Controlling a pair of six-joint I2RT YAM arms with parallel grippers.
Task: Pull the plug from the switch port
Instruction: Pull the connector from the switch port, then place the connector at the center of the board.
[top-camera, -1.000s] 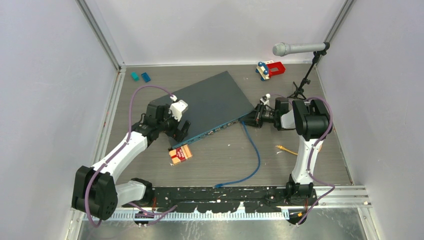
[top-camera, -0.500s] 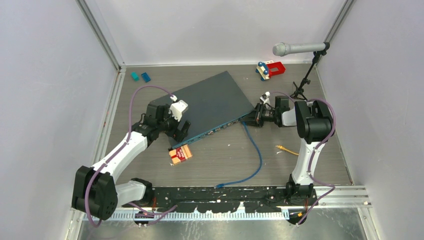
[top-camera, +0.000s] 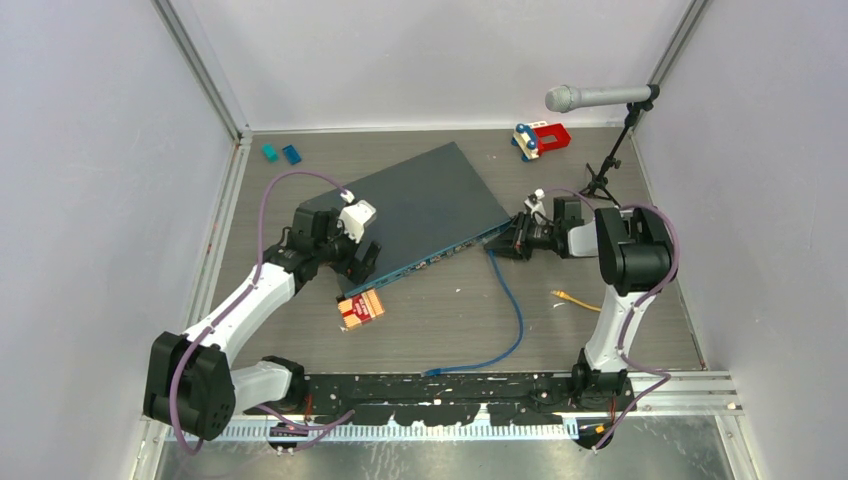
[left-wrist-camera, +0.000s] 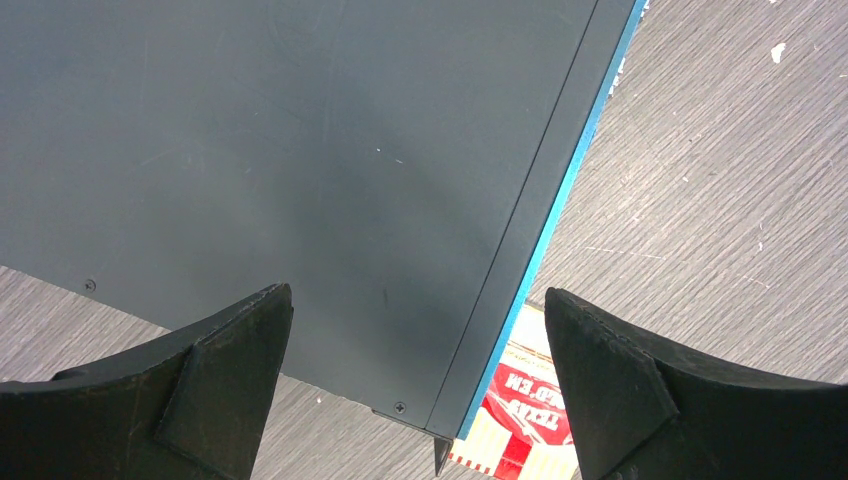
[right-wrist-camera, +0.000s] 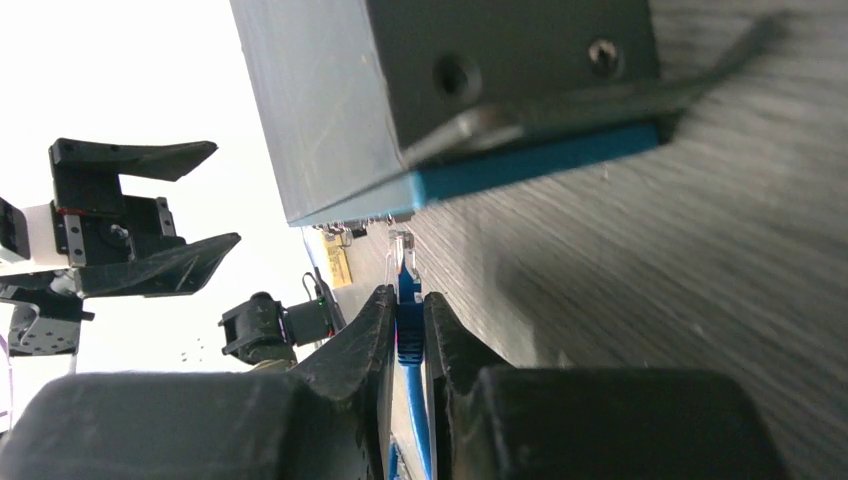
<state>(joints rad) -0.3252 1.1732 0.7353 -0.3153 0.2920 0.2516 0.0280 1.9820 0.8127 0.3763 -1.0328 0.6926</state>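
- Slate-grey on top and teal along its front edge, the switch (top-camera: 420, 205) lies flat and askew in the middle of the table (top-camera: 440, 330), with its sockets turned toward the near right.
- My right claw (top-camera: 507, 241) lies low at the switch's right corner, clenched on the plug (right-wrist-camera: 402, 255) of the blue cable (top-camera: 515, 310). In my right wrist view, the fingers (right-wrist-camera: 360, 330) pinch the blue boot from both sides.
- The plug's clear tip sits just beside the teal front edge. I cannot tell whether it is seated in a socket.
- From my grip the cable curves away toward the near edge of the table.
- My left claw (left-wrist-camera: 415, 300) hangs released over the switch's near left corner, jaws spread wide and gripping nothing.
- A red-and-cream packet (top-camera: 361, 308) lies on the table just beside that corner.
- A microphone (top-camera: 590, 97) on its stand and a red toy (top-camera: 541, 138) sit at the far right, and a teal and a blue block at the far left.
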